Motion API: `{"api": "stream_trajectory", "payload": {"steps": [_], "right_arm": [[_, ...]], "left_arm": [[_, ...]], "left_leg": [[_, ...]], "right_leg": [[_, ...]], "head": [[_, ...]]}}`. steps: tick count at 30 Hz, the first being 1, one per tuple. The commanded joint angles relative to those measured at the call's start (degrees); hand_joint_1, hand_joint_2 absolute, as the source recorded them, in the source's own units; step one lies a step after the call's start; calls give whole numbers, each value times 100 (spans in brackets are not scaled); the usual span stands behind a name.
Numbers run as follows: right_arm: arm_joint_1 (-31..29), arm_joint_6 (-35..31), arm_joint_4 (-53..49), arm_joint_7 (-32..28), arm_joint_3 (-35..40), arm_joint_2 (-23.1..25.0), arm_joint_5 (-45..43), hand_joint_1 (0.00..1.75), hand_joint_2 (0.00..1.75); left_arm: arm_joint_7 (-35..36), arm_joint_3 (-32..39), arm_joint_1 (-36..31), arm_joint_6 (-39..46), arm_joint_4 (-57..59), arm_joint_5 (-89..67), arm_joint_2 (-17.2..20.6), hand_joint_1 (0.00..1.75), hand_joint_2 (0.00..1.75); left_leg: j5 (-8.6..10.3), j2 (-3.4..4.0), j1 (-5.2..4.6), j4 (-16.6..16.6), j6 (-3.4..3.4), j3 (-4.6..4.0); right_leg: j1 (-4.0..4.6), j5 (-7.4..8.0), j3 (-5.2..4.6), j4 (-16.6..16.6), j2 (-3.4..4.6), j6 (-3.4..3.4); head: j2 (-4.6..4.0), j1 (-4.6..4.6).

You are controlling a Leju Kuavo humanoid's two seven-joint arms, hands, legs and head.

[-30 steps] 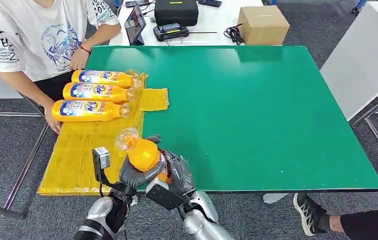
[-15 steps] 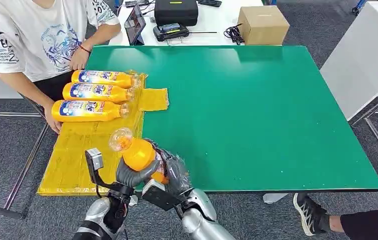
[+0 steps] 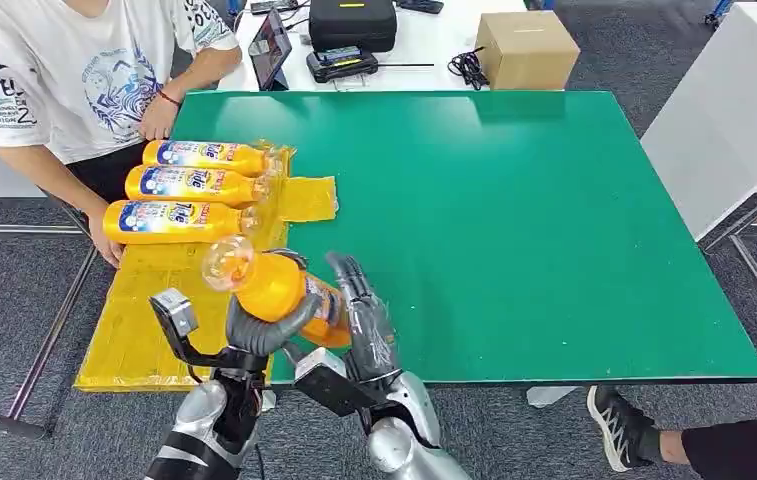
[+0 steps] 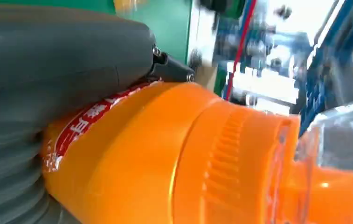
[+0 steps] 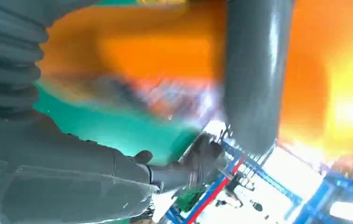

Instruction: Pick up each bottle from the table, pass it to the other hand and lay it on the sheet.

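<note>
Green-topped table (image 3: 514, 220) is set on grey carpet floor (image 3: 14, 300). A white desk (image 3: 434, 50) is seen behind it, and a white cabinet (image 3: 734, 110) at the right.

The head camera looks down and forward from high up, taking in the whole green table (image 3: 514, 220) at mid-frame. Each wrist camera sits right behind its own hand, very close. All three share the orange bottle (image 3: 279, 290) (image 4: 165, 158) (image 5: 165, 51), large in the wrist views and blurred in the right one.
</note>
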Motion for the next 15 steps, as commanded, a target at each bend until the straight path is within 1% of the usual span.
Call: {"api": "stream_trajectory", "payload": {"steps": [1, 2, 3, 4, 5, 7, 8, 9, 10, 11, 13, 14, 15], "right_arm": [[184, -26, -374, 21, -11, -99, -16, 0, 0], [194, -454, -506, -318, -5, -149, -55, 0, 0], [232, -642, -730, -412, 6, -195, -60, 0, 0], [304, -728, -1093, -407, 33, -265, -99, 0, 0], [343, -768, -1324, -385, 75, -320, -108, 0, 0], [374, -1015, -1610, -376, 137, -364, 10, 0, 0], [434, -1021, -1749, -443, 65, -317, -13, 0, 0], [480, -1021, -1840, -582, -3, -260, -43, 0, 0], [492, -1021, -1851, -640, -29, -228, -34, 0, 0], [517, -1021, -1867, -731, -61, -178, -56, 0, 0], [526, -1021, -1825, -777, -78, -132, 40, 0, 0], [511, -1021, -1790, -787, -48, -124, 12, 0, 0], [507, -1021, -1767, -832, -40, -106, -5, 0, 0]], "left_arm": [[8, 249, -194, 6, 97, -2, 36, 175, 175], [-151, 298, -238, 236, 104, -176, 19, 175, 175], [-238, 348, -287, 418, 109, -305, 19, 175, 175], [-297, 439, -372, 619, 131, -399, 9, 175, 175], [-350, 482, -436, 721, 142, -487, 12, 175, 175], [-389, 614, -573, 900, 219, -608, 13, 175, 175], [-477, 661, -642, 1091, 274, -783, 22, 175, 175], [-453, 759, -720, 1164, 358, -779, 4, 175, 175], [-452, 795, -759, 1171, 407, -781, 12, 175, 175], [-479, 871, -830, 1290, 517, -850, 11, 175, 175], [-468, 941, -903, 1359, 697, -892, 29, 175, 175], [-460, 994, -947, 1366, 828, -880, 29, 175, 175], [-578, 1004, -975, 1493, 916, -1029, 49, 175, 175]], "left_leg": [[-10, -9, 12, 0, -10, 28], [-2, -13, 5, -3, -5, 13], [-12, -4, 10, -2, -8, 31], [-4, 0, 5, -1, -5, 13], [-14, 5, 10, 1, -9, 31], [-7, -10, 9, 3, -7, 15], [0, -12, 4, 0, -4, 3], [-12, -9, 11, 5, -9, 24], [-2, -9, 5, 1, -6, 9], [-11, -9, 11, 6, -9, 22], [-2, -6, 4, -2, -7, 13], [-8, -5, 9, 1, -10, 25], [-5, -3, 7, -2, -9, 21]], "right_leg": [[13, -12, 33, -6, -11, -14], [5, -5, 15, -4, -9, -8], [11, -11, 33, -7, -1, -12], [5, -4, 14, -3, 1, -7], [11, -12, 32, -3, 3, -13], [9, -9, 19, 0, -13, -10], [4, -3, 6, 0, -10, -7], [11, -13, 29, 0, -9, -13], [5, -5, 12, 0, -8, -9], [11, -12, 28, 1, -9, -14], [4, -4, 15, -1, -5, -10], [10, -9, 28, -1, -5, -14], [8, -6, 23, -2, -4, -12]], "head": [[0, 4], [0, 2], [0, 2], [0, 2], [0, 2], [0, 2], [0, 2], [0, 0], [0, 0], [0, 2], [0, 2], [0, 2], [0, 2]]}}
